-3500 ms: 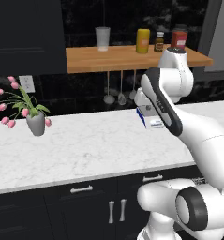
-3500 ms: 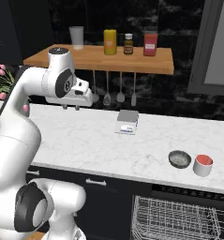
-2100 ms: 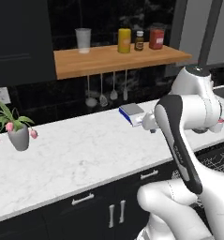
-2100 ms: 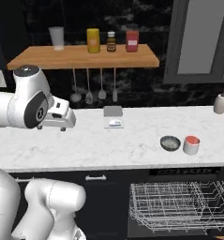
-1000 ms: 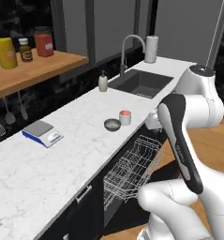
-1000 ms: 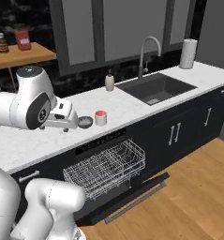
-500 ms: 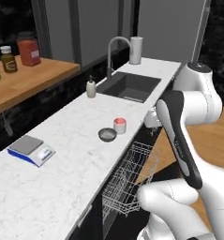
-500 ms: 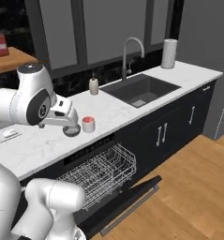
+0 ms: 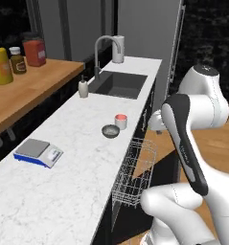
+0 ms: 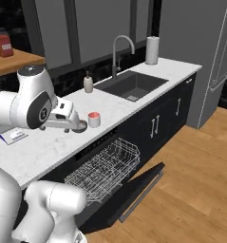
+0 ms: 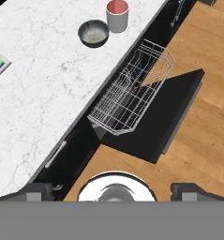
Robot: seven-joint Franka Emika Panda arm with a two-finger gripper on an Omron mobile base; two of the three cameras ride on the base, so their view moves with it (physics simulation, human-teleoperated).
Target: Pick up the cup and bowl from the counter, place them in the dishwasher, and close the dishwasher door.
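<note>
Gripper (image 11: 112, 190) fingertips at bottom corners of hand view, spread wide, holding nothing; cup (image 11: 117, 14) just right of bowl (image 11: 93, 33) near counter (image 11: 43, 89) edge, both upright; rack pulled out over lowered dishwasher door (image 11: 167, 117).

Left base view: cup (image 9: 120, 121) just beyond bowl (image 9: 110, 131); scale (image 9: 38, 152) nearer, sink (image 9: 120, 84) farther.

Right base view: cup (image 10: 94, 119) beside arm; bowl partly hidden behind arm; dishwasher door (image 10: 134, 194) flat, long axis along cabinets.

The cup (image 9: 120, 121) and bowl (image 9: 110, 131) stand just beside each other near the bench (image 9: 63, 182) front edge, with bare marble around them. The scale (image 9: 38, 152) lies well apart. Below, the pulled-out rack (image 11: 132, 89) and lowered dishwasher door (image 11: 169, 117) jut over the wooden floor (image 11: 212, 93).
</note>
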